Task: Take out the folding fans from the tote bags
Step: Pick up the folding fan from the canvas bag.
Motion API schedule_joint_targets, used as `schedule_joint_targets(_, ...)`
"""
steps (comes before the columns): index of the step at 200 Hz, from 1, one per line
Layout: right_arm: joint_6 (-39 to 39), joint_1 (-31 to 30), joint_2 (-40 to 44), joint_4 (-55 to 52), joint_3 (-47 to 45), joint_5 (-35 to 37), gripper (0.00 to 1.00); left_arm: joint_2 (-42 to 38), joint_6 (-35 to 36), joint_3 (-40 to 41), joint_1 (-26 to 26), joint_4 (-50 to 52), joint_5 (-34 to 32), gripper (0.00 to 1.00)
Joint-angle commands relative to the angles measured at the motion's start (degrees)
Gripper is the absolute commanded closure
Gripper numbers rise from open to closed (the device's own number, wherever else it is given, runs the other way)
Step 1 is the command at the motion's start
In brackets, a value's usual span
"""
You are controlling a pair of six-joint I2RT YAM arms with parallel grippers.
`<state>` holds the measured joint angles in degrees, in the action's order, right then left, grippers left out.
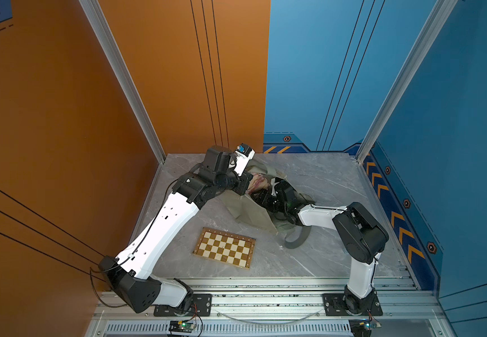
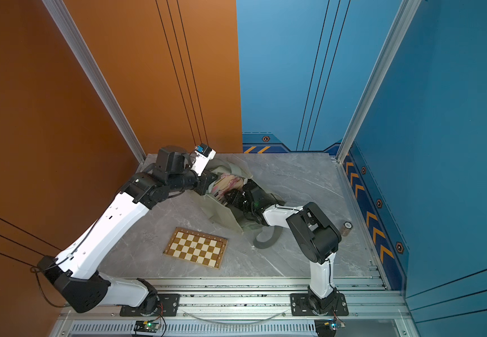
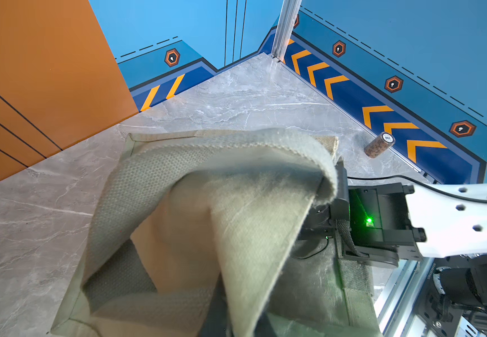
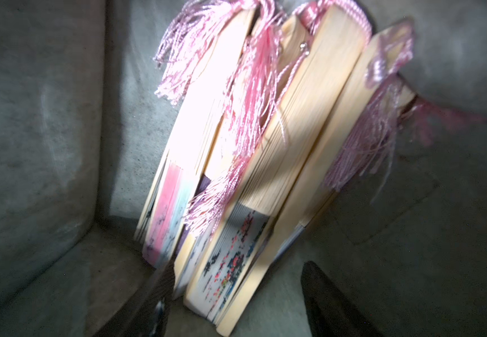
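Bamboo fans lie bundled inside the bag, long axes running away from the spread right tool at their leaf ends, while the left tool pinches the rim.

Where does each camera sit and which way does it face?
Top views: high above the arm bases, looking down at the table; left arm and right arm whole, both reaching the tote bag.
Left wrist: on the left arm, looking over lifted bag cloth toward the right arm; left gripper mostly hidden by cloth.
Right wrist: inside the bag, facing the folding fans; right gripper open, both dark fingers showing.
Shared: brown cylinder, in left wrist and a top view.
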<state>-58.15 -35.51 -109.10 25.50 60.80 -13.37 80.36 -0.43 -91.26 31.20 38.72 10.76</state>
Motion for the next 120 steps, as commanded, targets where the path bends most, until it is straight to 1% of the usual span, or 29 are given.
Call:
schedule_joint_targets(1, -0.36, 0.82, -1.13, -2.79, 2.73, 0.85, 0.28, -0.38, 0.56, -0.93, -0.55, -4.12, 2.07, 1.00)
schedule_joint_targets(53, -2.18, 0.62, -6.13, -3.26, 6.17, -0.94, 0.28, 1.06, 1.29, -0.76, -0.70, -4.39, 4.26, 1.00)
schedule_joint_targets(87, -2.93, 0.29, -6.03, -4.67, 5.80, 0.45, 0.26, 2.13, 1.37, -0.87, -1.39, -4.67, 4.23, 1.00)
schedule_joint_targets(120, -3.14, 0.02, -6.54, -4.45, 5.18, 0.02, 0.26, 1.26, 3.63, 3.70, -1.76, -8.25, 7.22, 1.00)
